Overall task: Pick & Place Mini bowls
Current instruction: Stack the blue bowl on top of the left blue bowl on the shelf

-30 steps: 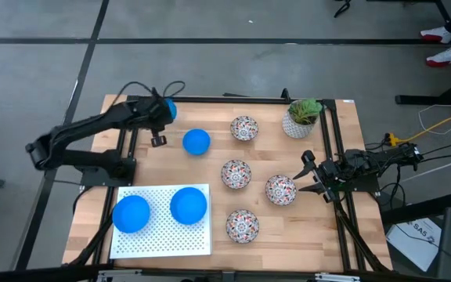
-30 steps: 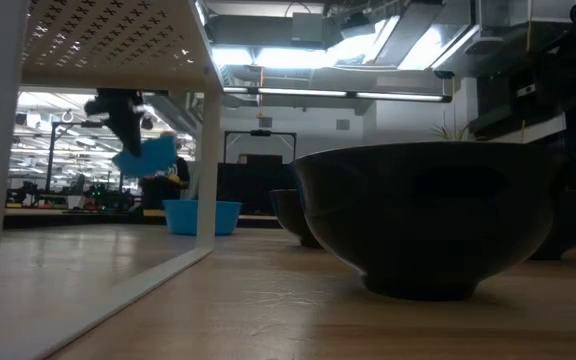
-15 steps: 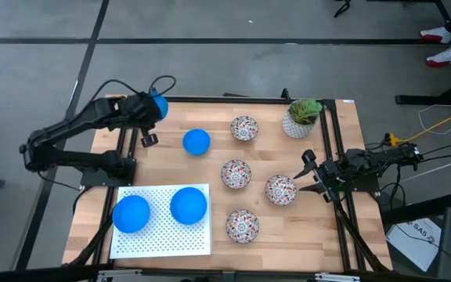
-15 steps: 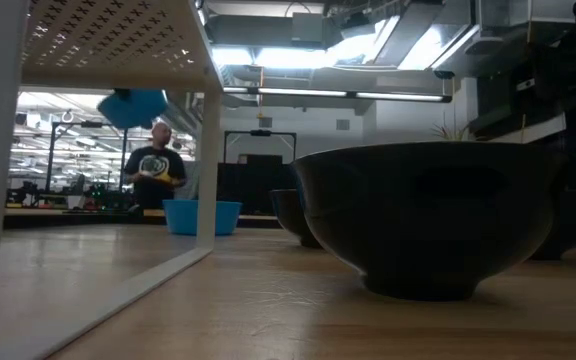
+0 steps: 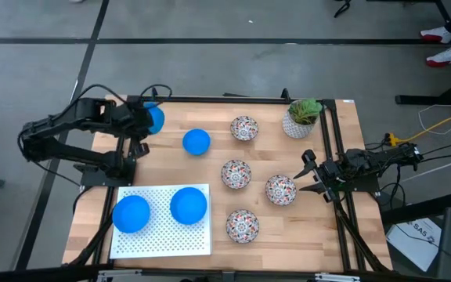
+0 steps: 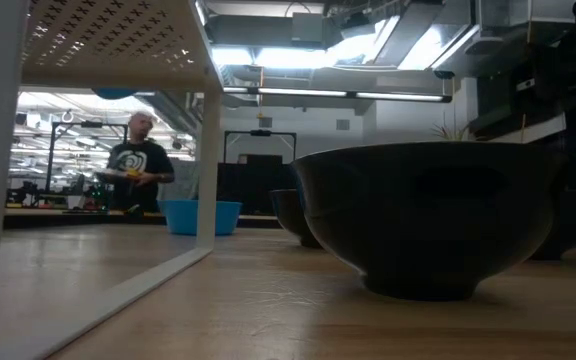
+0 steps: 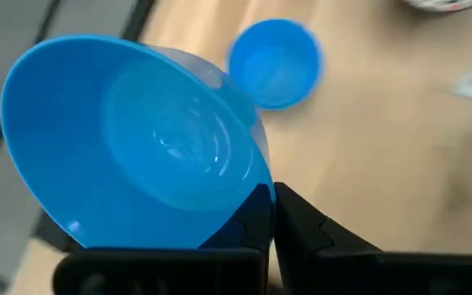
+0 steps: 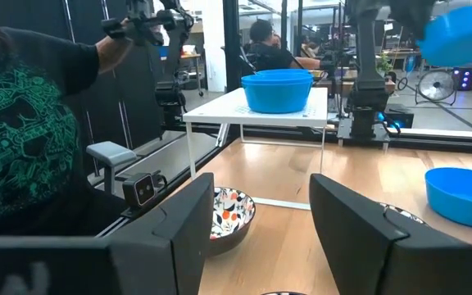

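Observation:
My left gripper (image 5: 142, 125) hangs over the table's far left corner, shut on a bright blue mini bowl (image 5: 154, 119), which fills the left wrist view (image 7: 138, 143). Another blue bowl (image 5: 196, 141) stands on the table nearby. More blue bowls (image 5: 131, 213) (image 5: 188, 205) sit on the white perforated rack (image 5: 163, 239). Several floral bowls (image 5: 244, 128) (image 5: 236, 173) (image 5: 280, 189) (image 5: 242, 225) stand on the wood. My right gripper (image 5: 307, 174) waits open by the right edge, just right of a floral bowl. My left gripper pinches the blue bowl by its rim (image 7: 256, 192), and the wall runs down between the two shut fingers (image 7: 301, 225). The bowl is lifted clear of the table and tilted, with its hollow turned toward the wrist camera.
A white pot with a green plant (image 5: 301, 117) stands at the far right corner. In the low view, the rack's leg (image 6: 206, 130) and a large dark bowl (image 6: 428, 215) are close. A person stands beyond the table (image 6: 136, 165), another near the right wrist view (image 8: 23, 123).
My left gripper has risen and drawn back toward the table's left edge, carrying the blue bowl. In the low view the bowl climbs from mid-height until only its bottom shows under the rack top. The right arm has kept still.

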{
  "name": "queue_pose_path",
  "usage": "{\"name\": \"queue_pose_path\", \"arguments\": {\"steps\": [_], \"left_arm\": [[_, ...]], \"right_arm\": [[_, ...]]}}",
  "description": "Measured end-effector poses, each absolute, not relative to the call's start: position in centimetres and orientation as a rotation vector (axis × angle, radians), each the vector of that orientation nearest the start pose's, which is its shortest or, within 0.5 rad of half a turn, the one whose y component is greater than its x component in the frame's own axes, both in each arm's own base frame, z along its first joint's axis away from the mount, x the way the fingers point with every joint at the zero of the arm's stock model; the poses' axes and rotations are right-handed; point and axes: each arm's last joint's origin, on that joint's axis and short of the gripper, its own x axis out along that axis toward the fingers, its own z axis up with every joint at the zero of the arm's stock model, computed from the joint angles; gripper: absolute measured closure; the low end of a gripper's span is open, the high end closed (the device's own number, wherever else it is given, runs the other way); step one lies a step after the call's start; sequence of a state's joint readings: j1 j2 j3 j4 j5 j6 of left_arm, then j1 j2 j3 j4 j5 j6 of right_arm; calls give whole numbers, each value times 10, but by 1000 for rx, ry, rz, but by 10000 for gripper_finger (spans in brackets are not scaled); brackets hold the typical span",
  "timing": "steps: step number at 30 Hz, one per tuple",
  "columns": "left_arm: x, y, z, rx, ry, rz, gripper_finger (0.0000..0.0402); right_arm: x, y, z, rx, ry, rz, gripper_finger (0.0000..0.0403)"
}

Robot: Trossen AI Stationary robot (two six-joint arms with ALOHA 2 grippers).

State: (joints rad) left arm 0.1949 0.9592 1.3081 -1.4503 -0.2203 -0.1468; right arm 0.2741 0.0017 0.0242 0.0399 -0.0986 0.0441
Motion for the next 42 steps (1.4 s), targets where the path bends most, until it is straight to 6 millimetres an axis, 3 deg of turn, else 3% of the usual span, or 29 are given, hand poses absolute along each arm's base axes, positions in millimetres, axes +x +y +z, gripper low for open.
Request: {"name": "queue_pose_path", "arguments": {"steps": [13,29,34,42], "left_arm": [[117,-10,394,-283,1091,274,398],[155,-62,429,-351,1131,54,398],[154,-74,442,-428,1118,25,398],[144,-97,435,-605,1198,78,398]], "right_arm": [[92,29,175,49,-54,374,202],[92,29,175,49,-54,374,202],[92,29,175,57,-52,374,202],[92,29,175,54,-49,374,202]]}}
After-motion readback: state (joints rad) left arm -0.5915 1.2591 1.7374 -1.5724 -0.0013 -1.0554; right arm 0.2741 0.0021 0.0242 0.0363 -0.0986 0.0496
